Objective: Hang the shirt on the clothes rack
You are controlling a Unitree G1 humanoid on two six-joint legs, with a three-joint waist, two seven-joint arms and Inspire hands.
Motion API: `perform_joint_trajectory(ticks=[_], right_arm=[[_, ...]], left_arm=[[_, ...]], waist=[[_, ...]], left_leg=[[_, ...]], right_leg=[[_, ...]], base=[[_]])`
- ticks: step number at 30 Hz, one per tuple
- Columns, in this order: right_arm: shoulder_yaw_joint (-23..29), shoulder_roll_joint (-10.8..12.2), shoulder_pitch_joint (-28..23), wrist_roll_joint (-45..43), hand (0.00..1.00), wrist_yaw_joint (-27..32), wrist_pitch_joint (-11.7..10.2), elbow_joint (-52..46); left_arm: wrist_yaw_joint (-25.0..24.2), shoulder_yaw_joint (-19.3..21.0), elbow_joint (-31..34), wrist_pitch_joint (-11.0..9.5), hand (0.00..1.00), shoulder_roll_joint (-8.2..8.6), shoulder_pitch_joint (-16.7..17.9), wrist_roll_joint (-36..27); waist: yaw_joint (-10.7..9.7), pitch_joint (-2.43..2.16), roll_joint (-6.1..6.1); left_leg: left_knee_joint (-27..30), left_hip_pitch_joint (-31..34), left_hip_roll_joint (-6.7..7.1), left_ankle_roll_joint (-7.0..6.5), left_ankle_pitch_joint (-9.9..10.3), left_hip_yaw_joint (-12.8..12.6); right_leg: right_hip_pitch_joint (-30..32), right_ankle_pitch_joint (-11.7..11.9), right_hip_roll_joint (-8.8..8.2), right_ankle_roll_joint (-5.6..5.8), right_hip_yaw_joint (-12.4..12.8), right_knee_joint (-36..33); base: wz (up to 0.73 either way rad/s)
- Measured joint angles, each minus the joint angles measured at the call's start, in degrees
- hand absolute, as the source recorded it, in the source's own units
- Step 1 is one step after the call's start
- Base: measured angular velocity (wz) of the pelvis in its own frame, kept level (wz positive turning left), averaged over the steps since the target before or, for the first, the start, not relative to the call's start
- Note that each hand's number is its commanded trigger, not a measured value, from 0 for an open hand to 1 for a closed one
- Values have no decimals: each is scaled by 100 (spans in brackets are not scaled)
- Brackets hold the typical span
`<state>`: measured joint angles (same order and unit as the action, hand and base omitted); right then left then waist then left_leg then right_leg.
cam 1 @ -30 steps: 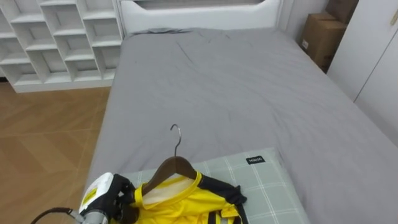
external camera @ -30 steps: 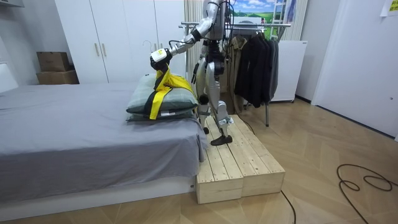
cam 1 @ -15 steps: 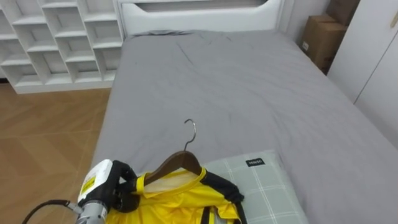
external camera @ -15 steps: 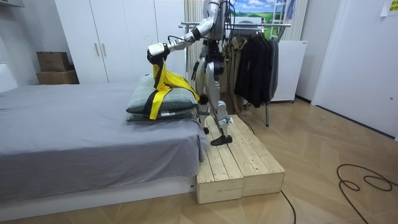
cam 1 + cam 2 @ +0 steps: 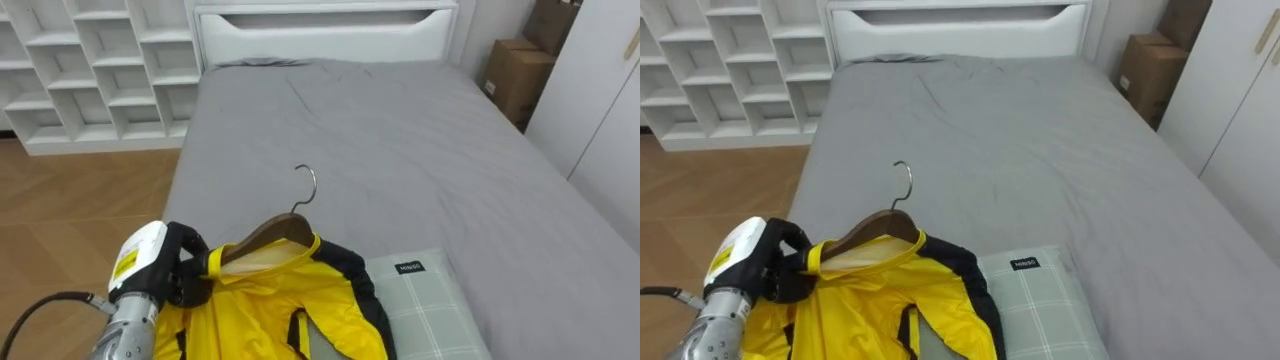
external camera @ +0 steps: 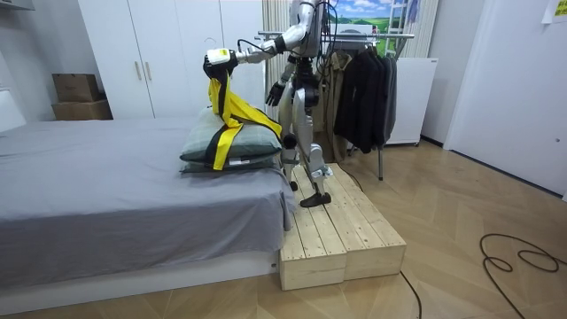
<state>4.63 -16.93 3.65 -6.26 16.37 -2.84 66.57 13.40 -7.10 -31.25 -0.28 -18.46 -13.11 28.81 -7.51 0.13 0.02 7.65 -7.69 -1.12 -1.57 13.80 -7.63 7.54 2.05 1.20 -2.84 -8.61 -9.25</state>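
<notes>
Up it went: the left hand, dark fingers clamped round the near end of the curved wooden hanger, had risen since half a second before. It hoisted the glossy yellow jacket above the checked pillow, with the hem trailing there. The hanger's bar ran left to right, tilted up rightward. Its thin metal hook pointed toward the headboard over the smooth grey bed. The right hand hung by the hip; its fingers were open.

Nothing legible: the small dark label on the checked pillow is unreadable.
</notes>
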Motion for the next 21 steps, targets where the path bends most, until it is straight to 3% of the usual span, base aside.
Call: perform_joint_trajectory(ticks=[9, 21], right_arm=[[158, -29, -41, -992, 0, 200, 100, -1835], [-132, -26, -318, -2197, 0, 98, 153, -4360]], left_arm=[[-70, 22, 704, 145, 100, 10, 329, -237], [-165, 2, 950, 172, 100, 56, 482, -454]], waist=[[11, -18, -30], [163, -31, -43]], left_leg=[[6, -93, -4, 9, 5, -23], [-3, -199, -22, 28, 20, -108]], right_leg=[[-27, -18, 23, -14, 48, -67], [-100, -17, 74, -16, 176, -56]], base=[[-2], [-3]])
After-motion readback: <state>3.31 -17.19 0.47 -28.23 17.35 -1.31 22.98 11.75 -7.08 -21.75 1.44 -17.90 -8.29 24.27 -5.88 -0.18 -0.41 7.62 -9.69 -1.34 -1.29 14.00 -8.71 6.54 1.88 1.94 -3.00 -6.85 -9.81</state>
